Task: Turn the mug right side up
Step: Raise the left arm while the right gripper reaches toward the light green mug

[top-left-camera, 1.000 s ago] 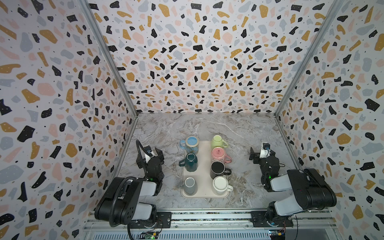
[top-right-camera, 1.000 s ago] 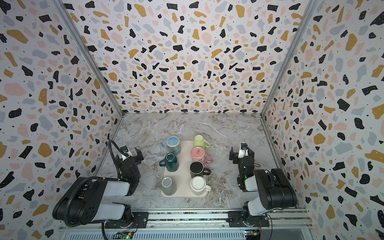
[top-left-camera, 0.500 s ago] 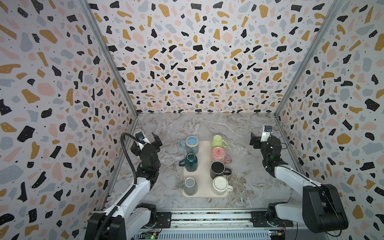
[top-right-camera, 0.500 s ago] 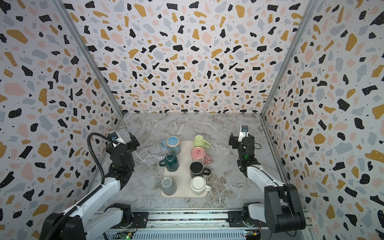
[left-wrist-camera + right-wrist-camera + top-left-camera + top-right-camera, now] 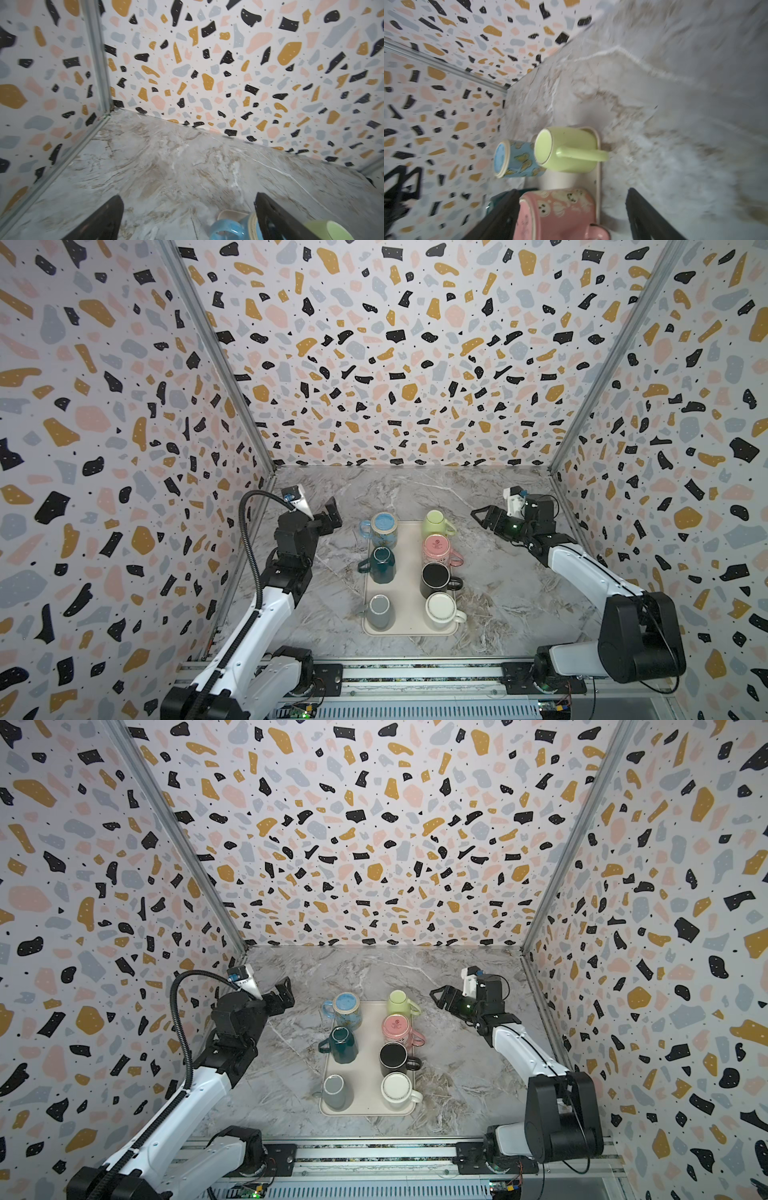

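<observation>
The approach is the step in hand, I judge, since no mug is held. The right tool (image 5: 478, 516) hangs off the far right corner of the tray (image 5: 409, 593), its jaws apart and empty. It points toward the green mug (image 5: 434, 522) at the far end of the tray's right column and the pink mug (image 5: 436, 548) next in that column, both base-up. Which mug is meant I cannot tell. The left tool (image 5: 328, 517) is wide open and empty off the tray's far left corner, near the blue mug (image 5: 383, 526), also base-up. The next move calls for pinching a wall or handle, lifting clear of the neighbours, a half turn, then setting down. The mugs are glazed cylinders with loop handles, probably slippery, and the pink one has raised motifs. The cream tray is flat and low-rimmed on a marble-patterned tabletop (image 5: 415, 493).
</observation>
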Robot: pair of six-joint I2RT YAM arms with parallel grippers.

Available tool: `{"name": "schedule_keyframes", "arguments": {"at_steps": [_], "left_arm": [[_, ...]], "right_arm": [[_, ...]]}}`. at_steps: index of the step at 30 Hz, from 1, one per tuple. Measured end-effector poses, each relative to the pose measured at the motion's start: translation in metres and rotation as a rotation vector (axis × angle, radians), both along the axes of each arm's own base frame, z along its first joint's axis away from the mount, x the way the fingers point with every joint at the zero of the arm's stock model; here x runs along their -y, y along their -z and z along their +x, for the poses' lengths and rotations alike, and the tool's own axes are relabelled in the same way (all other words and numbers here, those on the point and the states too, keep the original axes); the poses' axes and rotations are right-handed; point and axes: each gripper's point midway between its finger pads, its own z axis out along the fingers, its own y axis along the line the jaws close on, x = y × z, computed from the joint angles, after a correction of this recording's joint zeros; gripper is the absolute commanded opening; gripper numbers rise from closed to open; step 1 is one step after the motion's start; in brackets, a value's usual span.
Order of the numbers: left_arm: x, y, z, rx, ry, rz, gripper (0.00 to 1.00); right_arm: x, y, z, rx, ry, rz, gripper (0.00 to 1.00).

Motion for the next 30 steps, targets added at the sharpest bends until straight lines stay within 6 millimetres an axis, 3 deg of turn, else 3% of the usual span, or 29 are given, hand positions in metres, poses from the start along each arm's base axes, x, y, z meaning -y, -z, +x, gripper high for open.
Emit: {"name": "schedule_keyframes", "arguments": {"at_steps": [4,7,11,15,20,30], "left_arm": [[0.008,-0.001,0.004,-0.022,0.095,-0.082,1.0],[0.002,-0.003,0.006,-0.018,0.142,-0.187,1.0],[-0.008,-0.011,0.013,0.024,0.187,-0.348,1.0],[0.003,-0.008,0.016,0.014,0.263,-0.44,1.0],[0.011,-0.011,0.015,0.012,0.307,-0.47,1.0],[0.014,-0.009,0.014,0.003,0.325,-0.478,1.0]], "right_arm": [[-0.015,0.029,-0.018,-0.201,-0.013,0.176,0.85],[-0.021,0.03,-0.022,-0.273,-0.003,0.279,0.85],[-0.028,0.021,-0.018,-0.312,0.008,0.402,0.83],[-0.032,0.026,-0.012,-0.367,0.042,0.502,0.79],[-0.04,0.039,-0.008,-0.452,0.08,0.596,0.76],[-0.056,0.05,0.009,-0.497,0.141,0.776,0.59]]}}
